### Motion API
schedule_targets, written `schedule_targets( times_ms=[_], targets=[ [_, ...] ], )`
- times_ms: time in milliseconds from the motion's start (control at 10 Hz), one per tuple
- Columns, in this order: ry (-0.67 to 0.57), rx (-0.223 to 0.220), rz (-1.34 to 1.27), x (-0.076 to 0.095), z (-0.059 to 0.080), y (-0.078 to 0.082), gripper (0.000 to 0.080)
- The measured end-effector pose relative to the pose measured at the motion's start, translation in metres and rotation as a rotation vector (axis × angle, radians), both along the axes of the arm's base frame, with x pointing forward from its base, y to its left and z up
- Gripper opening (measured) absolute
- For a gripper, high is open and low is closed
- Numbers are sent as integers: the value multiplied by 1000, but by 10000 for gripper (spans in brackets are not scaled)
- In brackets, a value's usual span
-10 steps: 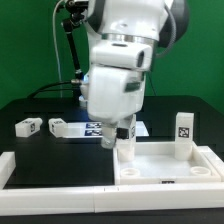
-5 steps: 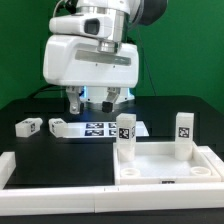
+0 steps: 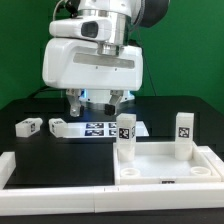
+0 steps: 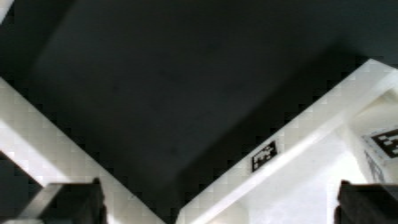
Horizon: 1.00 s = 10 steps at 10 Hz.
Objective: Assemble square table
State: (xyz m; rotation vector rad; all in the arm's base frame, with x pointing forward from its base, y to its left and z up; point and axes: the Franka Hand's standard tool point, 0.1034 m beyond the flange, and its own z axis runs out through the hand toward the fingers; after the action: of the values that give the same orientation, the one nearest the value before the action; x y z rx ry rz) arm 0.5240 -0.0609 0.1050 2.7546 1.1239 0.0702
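Note:
The square table's white slab (image 3: 160,158) lies at the exterior view's lower right. Two white tagged legs stand upright on it: one at its far-left corner (image 3: 125,136), one at its far-right corner (image 3: 183,131). Two more legs lie loose on the black table at the left (image 3: 28,126) (image 3: 58,126). My gripper (image 3: 93,100) hangs open and empty above the table, up and left of the left standing leg. In the wrist view the slab's edge (image 4: 302,130) with a small tag (image 4: 263,155) shows between my dark fingertips (image 4: 68,204).
The marker board (image 3: 100,129) lies flat behind the slab, under the gripper. A long white border rail (image 3: 50,172) runs along the table's front left and appears in the wrist view as a white band (image 4: 71,150). Black cables hang at the back left.
A second ago the gripper was low at the far-left standing leg. It has since lifted clear and moved to the exterior view's left, leaving the leg upright on the slab.

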Motion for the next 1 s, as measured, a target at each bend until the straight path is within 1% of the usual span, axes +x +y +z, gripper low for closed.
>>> schedule_targets(
  times_ms=[100,200,300,400,500,600,900,1000],
  targets=[
    [15,3,16,-18,4,-15,649],
    [32,9,15,-45,4,-31,649],
    [67,16,-23,-73,-8,-45,649],
    [100,20,-54,-94,-19,-53,649],
    [120,23,-74,-107,-26,-57,649],
    [114,21,-65,-100,-23,-55,649],
    [121,19,-81,-101,-26,-52,649],
    [166,2,-167,-108,-37,-46,649]
  ],
)
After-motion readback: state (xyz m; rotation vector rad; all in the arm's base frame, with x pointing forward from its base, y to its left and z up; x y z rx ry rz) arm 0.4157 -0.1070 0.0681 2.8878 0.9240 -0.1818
